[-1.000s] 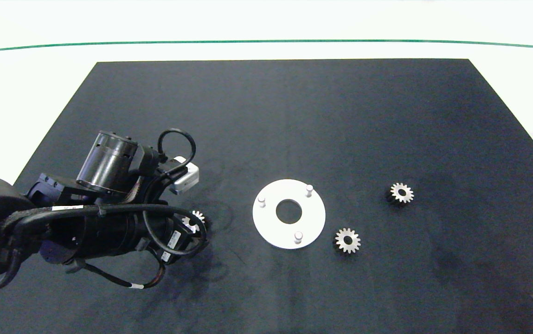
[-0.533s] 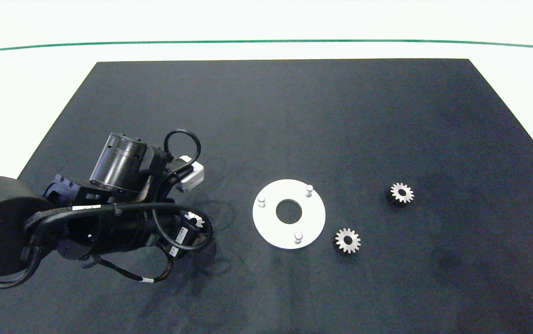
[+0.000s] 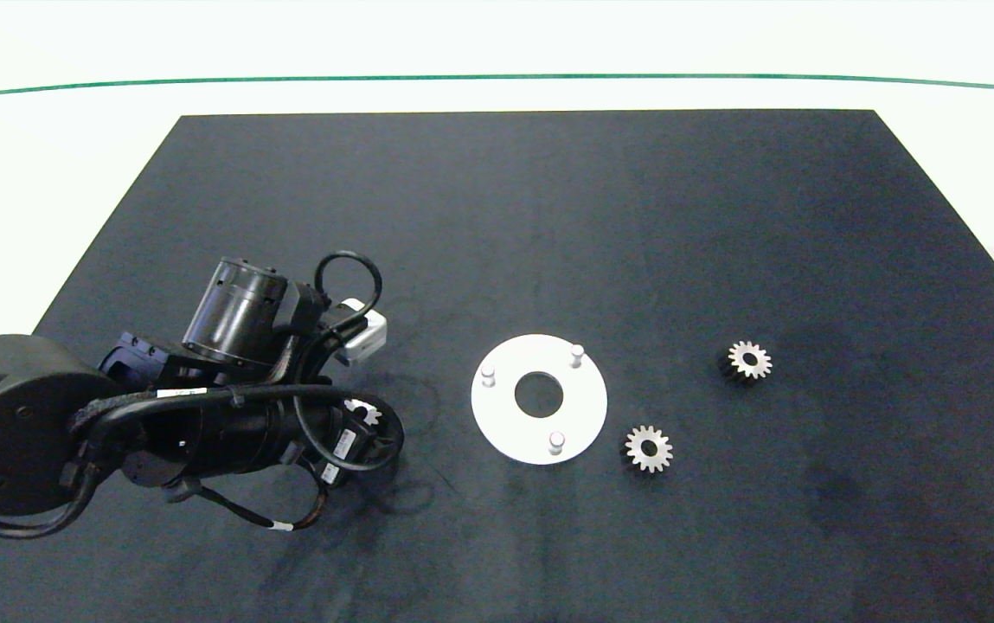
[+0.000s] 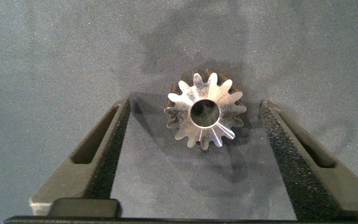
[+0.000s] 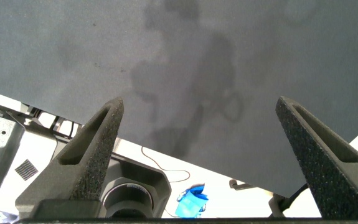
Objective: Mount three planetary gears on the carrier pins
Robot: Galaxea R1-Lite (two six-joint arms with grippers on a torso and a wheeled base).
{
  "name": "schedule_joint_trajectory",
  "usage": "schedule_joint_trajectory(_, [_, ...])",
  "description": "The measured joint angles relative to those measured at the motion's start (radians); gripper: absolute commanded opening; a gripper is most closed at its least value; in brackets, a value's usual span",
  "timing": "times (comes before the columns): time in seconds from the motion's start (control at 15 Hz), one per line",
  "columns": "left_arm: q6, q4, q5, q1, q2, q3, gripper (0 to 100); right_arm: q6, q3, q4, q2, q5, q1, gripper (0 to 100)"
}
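The left claw (image 4: pixel 194 115) hung spread over one gear (image 4: pixel 204 111) lying flat on the dark mat (image 3: pixel 497 216), touching neither finger. Beyond it, the white disc (image 3: pixel 539 400) with three bare pins stood, two more gears (image 3: pixel 649 448) to its right. The right claw (image 5: pixel 200 124) was spread at the mat's edge.

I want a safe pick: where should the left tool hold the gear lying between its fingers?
Grip the gear across its toothed rim, coming straight down from above. It lies flat on the black mat, bore up, and the open left tool has one finger on each side, so closing should pinch opposite teeth.
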Motion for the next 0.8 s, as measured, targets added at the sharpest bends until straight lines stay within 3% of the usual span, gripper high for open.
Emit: schedule_joint_trajectory(0.8, [0.001,-0.039,0.0,-0.003,0.001,0.018,55,-0.005,-0.003,-0.001,-0.008,0.0,0.0,100])
